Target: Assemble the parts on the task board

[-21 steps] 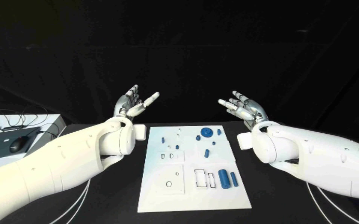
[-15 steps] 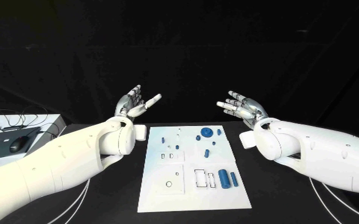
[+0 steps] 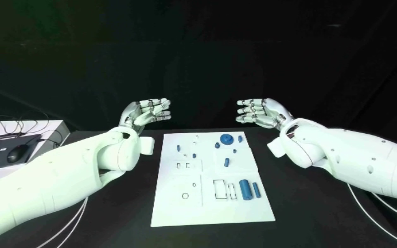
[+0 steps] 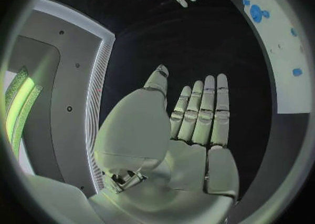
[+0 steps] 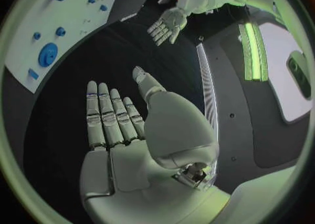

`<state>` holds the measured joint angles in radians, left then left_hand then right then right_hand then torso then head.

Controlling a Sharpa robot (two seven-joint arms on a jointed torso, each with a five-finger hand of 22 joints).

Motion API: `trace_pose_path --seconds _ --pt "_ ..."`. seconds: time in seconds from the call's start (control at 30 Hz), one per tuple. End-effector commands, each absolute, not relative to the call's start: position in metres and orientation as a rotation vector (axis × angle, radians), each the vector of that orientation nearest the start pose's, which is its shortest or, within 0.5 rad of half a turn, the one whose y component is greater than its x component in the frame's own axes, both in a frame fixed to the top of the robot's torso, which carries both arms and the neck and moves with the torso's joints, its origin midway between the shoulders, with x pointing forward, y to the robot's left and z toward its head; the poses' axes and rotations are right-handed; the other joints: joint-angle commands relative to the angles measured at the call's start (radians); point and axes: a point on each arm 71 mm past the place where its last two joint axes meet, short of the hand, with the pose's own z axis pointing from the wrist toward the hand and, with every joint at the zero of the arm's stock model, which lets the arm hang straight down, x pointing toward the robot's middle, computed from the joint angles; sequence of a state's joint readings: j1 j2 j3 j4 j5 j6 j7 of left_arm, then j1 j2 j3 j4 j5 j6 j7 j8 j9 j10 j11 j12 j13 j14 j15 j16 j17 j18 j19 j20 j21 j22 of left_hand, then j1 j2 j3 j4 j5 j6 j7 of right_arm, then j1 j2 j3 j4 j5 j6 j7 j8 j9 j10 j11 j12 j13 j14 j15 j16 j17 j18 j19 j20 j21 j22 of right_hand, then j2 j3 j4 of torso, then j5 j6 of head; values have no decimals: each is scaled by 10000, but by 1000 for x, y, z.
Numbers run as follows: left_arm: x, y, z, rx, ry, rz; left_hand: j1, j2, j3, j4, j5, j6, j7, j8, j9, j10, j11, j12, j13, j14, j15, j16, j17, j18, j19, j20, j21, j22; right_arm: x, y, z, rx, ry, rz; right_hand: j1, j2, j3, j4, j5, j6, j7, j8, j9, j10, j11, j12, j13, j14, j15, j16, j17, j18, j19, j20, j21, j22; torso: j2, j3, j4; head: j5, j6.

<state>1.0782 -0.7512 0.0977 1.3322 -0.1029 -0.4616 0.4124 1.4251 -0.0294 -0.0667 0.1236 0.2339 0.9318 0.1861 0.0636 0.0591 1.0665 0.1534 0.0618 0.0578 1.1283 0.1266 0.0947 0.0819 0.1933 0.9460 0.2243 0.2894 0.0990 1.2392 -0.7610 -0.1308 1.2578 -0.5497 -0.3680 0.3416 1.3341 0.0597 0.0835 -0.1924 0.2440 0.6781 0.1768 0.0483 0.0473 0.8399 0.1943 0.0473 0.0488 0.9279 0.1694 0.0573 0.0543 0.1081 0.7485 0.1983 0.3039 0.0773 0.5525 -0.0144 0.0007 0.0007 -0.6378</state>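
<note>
The left hand (image 3: 146,112) and right hand (image 3: 260,112) are hovering beyond the board's (image 3: 211,216) far edge, fingers together and partly curled, holding nothing. Blue parts (image 3: 226,140) are lying on the board, mid-table.

Left hand (image 4: 190,129) partly curled, fingers together, apparently above the black table (image 4: 190,45).

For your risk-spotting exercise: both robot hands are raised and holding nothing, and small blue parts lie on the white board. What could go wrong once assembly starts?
1. The blue parts are small and lie close together, so fingers reaching for one may knock its neighbours.
2. The task board shows no visible clamp on the black table; a push might slide it.
3. The left hand and right hand face each other above the board's far end and could collide if both descend together.
</note>
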Motion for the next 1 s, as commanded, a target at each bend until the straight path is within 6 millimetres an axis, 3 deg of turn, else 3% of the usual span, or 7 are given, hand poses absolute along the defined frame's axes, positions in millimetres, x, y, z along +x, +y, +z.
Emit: trace_pose_path --seconds 0.03,0.13,0.3,0.37,0.6,0.9,1.0 --pt "511 223 -202 -10658 13407 -14638 35 233 -50 -220 -58 309 -29 -38 8 660 -198 -20 13 911 -302 109 179 108 660 -263 256 46 526 -233 -199 2061 15706 9958 186 -61 437 -522 -116 2680 243 104 116 2517 -478 97 83 2804 -649 36 75 112 1953 -781 646 107 157 -21 95 -74 -8" --pt "501 221 -201 -10185 13965 -15124 124 401 -180 -432 -40 514 -106 -68 1 1657 -552 -71 -5 2380 -784 460 976 -317 1885 -1224 1075 381 527 -228 -201 890 15854 9195 158 -119 507 -584 -143 3566 81 191 174 3219 -729 138 103 3536 -949 220 178 118 2449 -1046 953 239 268 -36 155 -128 10" --pt "490 220 -195 -9876 14345 -15598 203 407 -335 -641 -44 987 -160 -11 36 1962 -687 -27 26 2867 -1102 1607 2243 -699 2269 -1887 1987 882 531 -225 -200 -364 15596 7992 149 -354 218 -564 -78 4351 -311 231 231 4648 -1318 133 137 5751 -1743 1036 718 149 4050 -1901 2394 986 479 -108 284 -291 -3" --pt "486 219 -191 -9829 14377 -15742 184 439 -409 -702 -42 998 -199 -6 38 1969 -676 15 35 2472 -1158 2729 3279 -861 2171 -2114 2665 1318 534 -224 -200 -646 15505 7610 52 -450 79 -502 256 4123 -444 247 174 4639 -1632 87 116 5888 -2272 4627 2386 293 5841 -2532 3823 1730 573 -138 344 -331 16" --pt "478 217 -181 -9706 14444 -16069 155 568 -564 -839 -52 989 -168 -8 36 1819 -649 -20 31 1382 -1160 4714 4866 -873 1180 -2172 4135 2309 545 -217 -197 -1036 15260 6813 -611 -939 320 -512 825 3859 -221 139 204 3688 -1145 157 139 5400 -1982 7505 4705 222 6290 -2549 6435 4808 826 -219 569 -463 26" --pt "474 214 -179 -9635 14582 -16193 157 655 -629 -945 -27 941 -128 -10 35 1657 -618 -18 28 1219 -1097 4832 4574 -742 755 -2033 4673 2503 551 -207 -195 -1345 15009 6430 -194 -1682 -37 273 917 3169 -101 139 218 2234 -721 197 134 3010 -1420 6502 6344 983 5389 -1886 5000 3491 1064 -331 828 -683 56" --pt "475 215 -180 -9650 14604 -16164 148 661 -631 -960 -28 932 -130 -10 34 1639 -612 -20 27 1213 -1094 4815 4492 -733 731 -2021 4698 2471 551 -205 -195 -1550 15138 6302 -160 -1425 338 198 1033 3491 -155 142 220 3519 -1061 189 139 4637 -1838 7307 6777 196 7182 -2284 9046 8949 1133 -357 891 -736 68"
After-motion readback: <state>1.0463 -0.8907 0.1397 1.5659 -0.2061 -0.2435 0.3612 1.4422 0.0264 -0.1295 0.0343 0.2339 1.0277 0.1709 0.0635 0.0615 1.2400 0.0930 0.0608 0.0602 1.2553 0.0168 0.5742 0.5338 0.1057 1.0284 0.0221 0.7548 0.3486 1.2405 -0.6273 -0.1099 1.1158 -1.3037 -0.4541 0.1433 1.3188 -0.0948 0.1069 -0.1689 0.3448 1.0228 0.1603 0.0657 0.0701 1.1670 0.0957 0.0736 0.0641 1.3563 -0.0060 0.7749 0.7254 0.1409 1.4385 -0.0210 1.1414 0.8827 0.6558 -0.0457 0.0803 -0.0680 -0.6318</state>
